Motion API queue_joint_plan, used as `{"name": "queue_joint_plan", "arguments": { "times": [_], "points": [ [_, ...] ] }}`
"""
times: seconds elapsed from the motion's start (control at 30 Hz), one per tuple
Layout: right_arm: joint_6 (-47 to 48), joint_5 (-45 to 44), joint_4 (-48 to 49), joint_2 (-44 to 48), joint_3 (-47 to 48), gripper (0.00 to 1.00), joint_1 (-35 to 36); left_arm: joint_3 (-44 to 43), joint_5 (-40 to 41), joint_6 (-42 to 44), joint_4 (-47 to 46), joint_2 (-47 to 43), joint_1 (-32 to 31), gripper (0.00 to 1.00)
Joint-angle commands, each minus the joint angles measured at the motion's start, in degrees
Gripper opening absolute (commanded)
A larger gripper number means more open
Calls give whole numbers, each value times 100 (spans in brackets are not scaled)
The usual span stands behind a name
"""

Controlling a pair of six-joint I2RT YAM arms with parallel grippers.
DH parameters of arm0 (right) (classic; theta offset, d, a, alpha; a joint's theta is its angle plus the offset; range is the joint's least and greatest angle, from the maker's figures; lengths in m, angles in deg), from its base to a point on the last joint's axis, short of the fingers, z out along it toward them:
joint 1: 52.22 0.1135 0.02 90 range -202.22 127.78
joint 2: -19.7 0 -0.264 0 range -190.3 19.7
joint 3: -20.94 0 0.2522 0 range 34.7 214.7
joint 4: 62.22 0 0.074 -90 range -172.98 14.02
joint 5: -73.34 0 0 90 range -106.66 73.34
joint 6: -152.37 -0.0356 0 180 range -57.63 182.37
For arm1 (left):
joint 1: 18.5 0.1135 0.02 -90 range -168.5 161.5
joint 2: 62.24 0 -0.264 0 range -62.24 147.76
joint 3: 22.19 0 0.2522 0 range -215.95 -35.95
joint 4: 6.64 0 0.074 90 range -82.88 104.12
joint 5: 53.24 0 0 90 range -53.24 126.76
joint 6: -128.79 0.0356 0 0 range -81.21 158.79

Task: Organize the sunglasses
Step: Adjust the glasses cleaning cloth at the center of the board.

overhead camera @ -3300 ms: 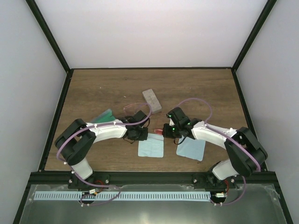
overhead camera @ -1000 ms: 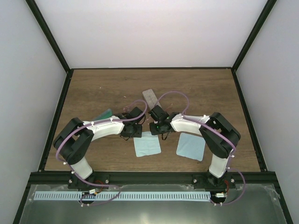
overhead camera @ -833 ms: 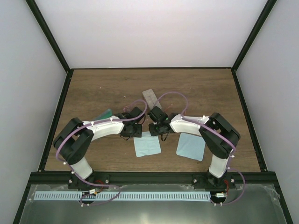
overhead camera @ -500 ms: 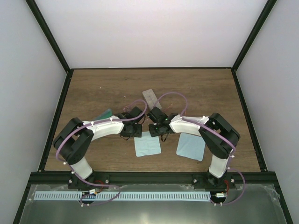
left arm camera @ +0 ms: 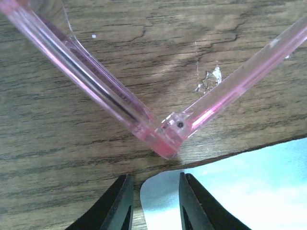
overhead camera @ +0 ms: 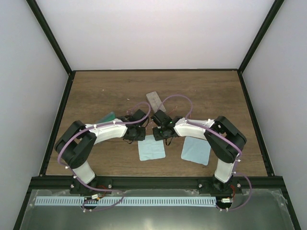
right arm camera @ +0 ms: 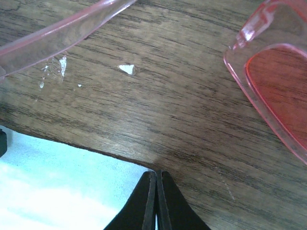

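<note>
Left gripper point(left arm camera: 155, 178) is standing with its jaws a narrow gap apart at the bottom of its wrist view, clamping nothing; the rounded corner of a cloth point(left arm camera: 240, 187) is showing through the gap. Right gripper point(right arm camera: 156, 175) is standing fully closed, fingertips pressed together at the bottom centre of its view, right at the cloth's edge; whether that edge is caught between them cannot be told. The sunglasses point(left arm camera: 165, 136) are lying on the table point(overhead camera: 96, 91), pink and translucent, with neither gripper holding them. In the left wrist view their hinge corner is sitting at the centre, just above the cloth corner, with two pink bars running to the upper left and upper right. In the right wrist view a reddish lens is showing at the right edge and a pink bar is crossing the upper left. In the top view both grippers are facing each other near the centre, with the cloth just below them, a second cloth point(overhead camera: 195, 150) to its right and a case point(overhead camera: 154, 99) just above.
</note>
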Motion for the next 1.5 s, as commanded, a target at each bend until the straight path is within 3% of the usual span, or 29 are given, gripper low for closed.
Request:
{"name": "queue_joint_plan", "arguments": {
  "times": [0.0,0.23,0.93,1.03,1.2,1.37,1.47],
  "points": [
    [-4,-10,-155,-29,114,1,51,36,-77,8,-44,118,10,22],
    [5,22,-124,-29,99,1,53,62,-31,-64,11,130,15,4],
    [20,-103,-210,213,294,1,53,-390,-133,14,242,-121,12,4],
    [25,-93,-206,183,281,1,51,-286,-109,-23,233,-145,12,16],
    [42,-75,-176,174,263,1,48,-102,-172,-111,107,-210,12,20],
    [67,-126,-196,144,297,4,51,-107,-118,-107,119,-161,18,35],
    [83,-187,-219,109,324,7,53,-102,-77,-114,127,-101,9,37]
  ]
}}
